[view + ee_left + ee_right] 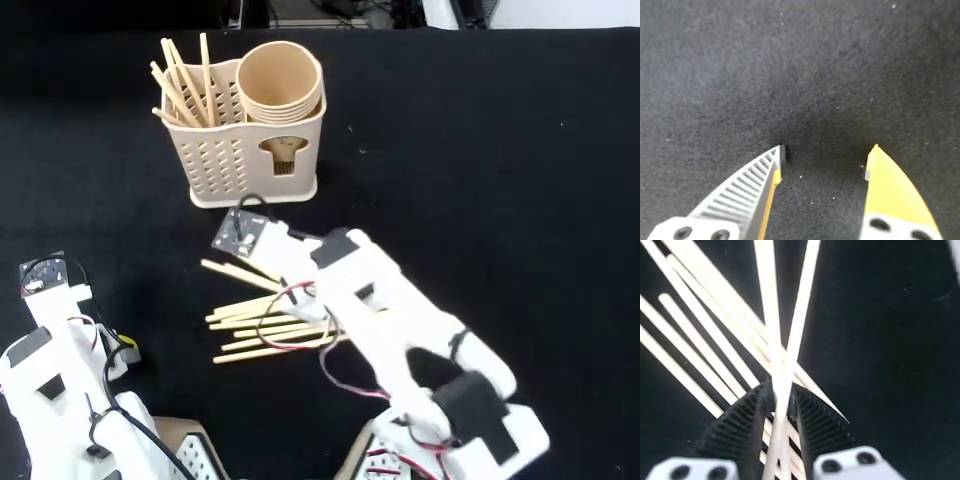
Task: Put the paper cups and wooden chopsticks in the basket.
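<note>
While the right gripper (781, 388) pinches two light, stiff, slippery chopsticks (770, 315), best held mid-length, the left gripper (828, 148) gapes.

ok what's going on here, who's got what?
The right gripper is closed on two chopsticks at the loose pile lying in front of the basket. The basket already holds a stack of paper cups and several standing chopsticks. The left gripper is open over bare black cloth, holding nothing.

One basket (235, 160), one cup stack (280, 85)
</note>
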